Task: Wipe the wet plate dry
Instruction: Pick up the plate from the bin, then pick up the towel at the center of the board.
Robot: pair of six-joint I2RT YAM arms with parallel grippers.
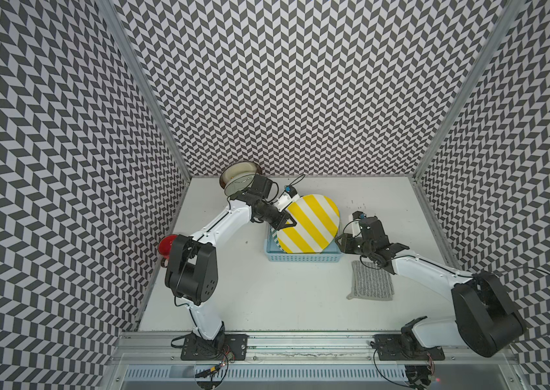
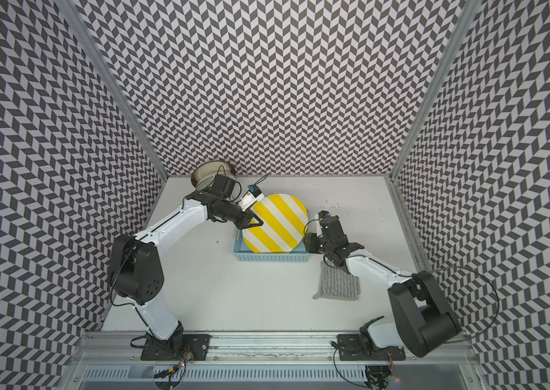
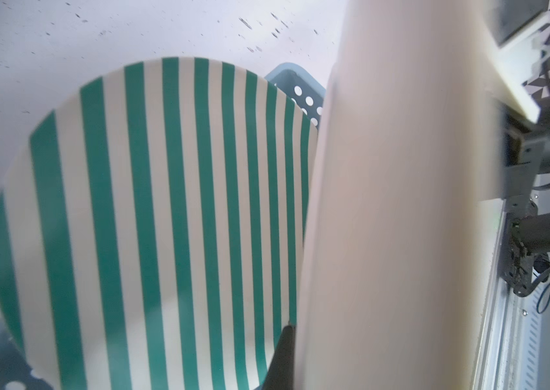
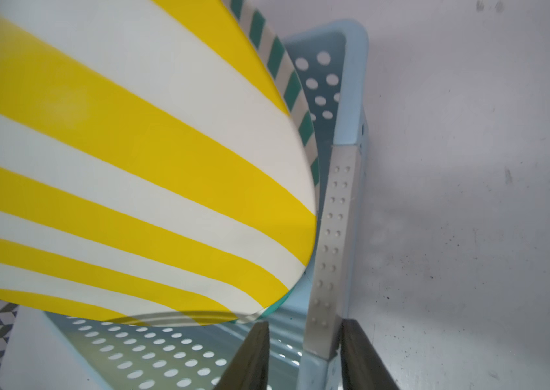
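A yellow-and-white striped plate [image 1: 307,226] [image 2: 277,226] [image 4: 131,169] stands tilted in a light blue perforated basket [image 1: 300,258] [image 2: 266,257] [image 4: 354,84]. My left gripper [image 1: 289,221] [image 2: 256,221] is shut on the plate's left rim. In the left wrist view one finger [image 3: 283,358] presses the plate's cream back [image 3: 395,202]. A green-striped plate [image 3: 165,219] [image 4: 287,77] lies beneath it. My right gripper [image 1: 339,244] [image 2: 306,243] [image 4: 304,324] is open, straddling the basket's right wall. A grey cloth [image 1: 371,282] [image 2: 337,282] lies flat on the table by the right arm.
Stacked bowls [image 1: 238,175] [image 2: 211,170] sit in the back left corner behind the left arm. A red object [image 1: 167,244] rests at the table's left edge. A metal strip [image 4: 334,236] runs along the basket wall. Patterned walls close in three sides.
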